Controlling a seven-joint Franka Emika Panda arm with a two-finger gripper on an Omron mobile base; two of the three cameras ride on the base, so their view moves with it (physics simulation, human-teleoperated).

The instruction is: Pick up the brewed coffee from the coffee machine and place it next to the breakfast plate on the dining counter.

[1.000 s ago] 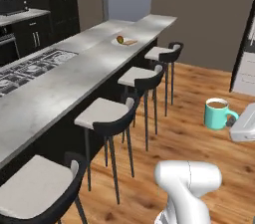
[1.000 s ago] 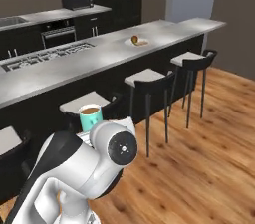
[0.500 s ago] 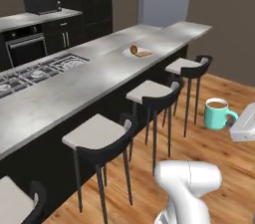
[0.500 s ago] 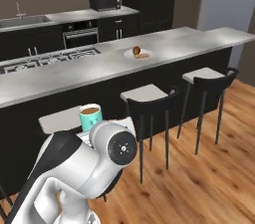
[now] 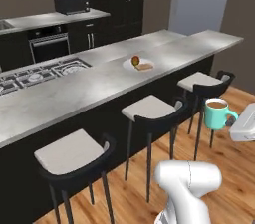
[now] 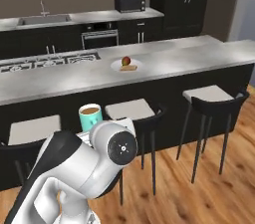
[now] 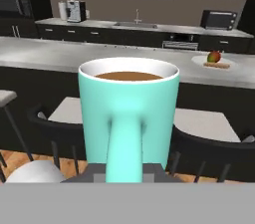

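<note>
The brewed coffee [image 7: 128, 118] is a teal mug held upright in the air, its handle turned toward the hand camera. The gripper [image 7: 125, 173] is closed on this handle, and the fingers are mostly hidden behind it. In the left base view the mug [image 5: 217, 113] hangs over the wooden floor [image 5: 229, 188], in front of the stools and above the level of the dining counter [image 5: 99, 86].

Between the mug and the counter stands a row of bar stools [image 5: 154, 113] with black frames and pale seats. In the hand view two of the seats lie just behind the mug, lower than its rim. The breakfast plate [image 6: 125, 64] rests on the counter top, with a red-orange fruit and a slice of toast on it. The grey surface around the plate is bare on all sides. A gas cooktop [image 5: 37, 74] is set in the same long top, well apart from the plate.

On the far wall counter, the coffee machine [image 7: 75, 11] stands beside a white paper-towel roll [image 7: 62, 10]. A black toaster oven [image 6: 129, 1] sits further along this counter.

The mug looks smooth and bright, with a white inner rim and brown coffee almost up to the top. The liquid surface is level.
</note>
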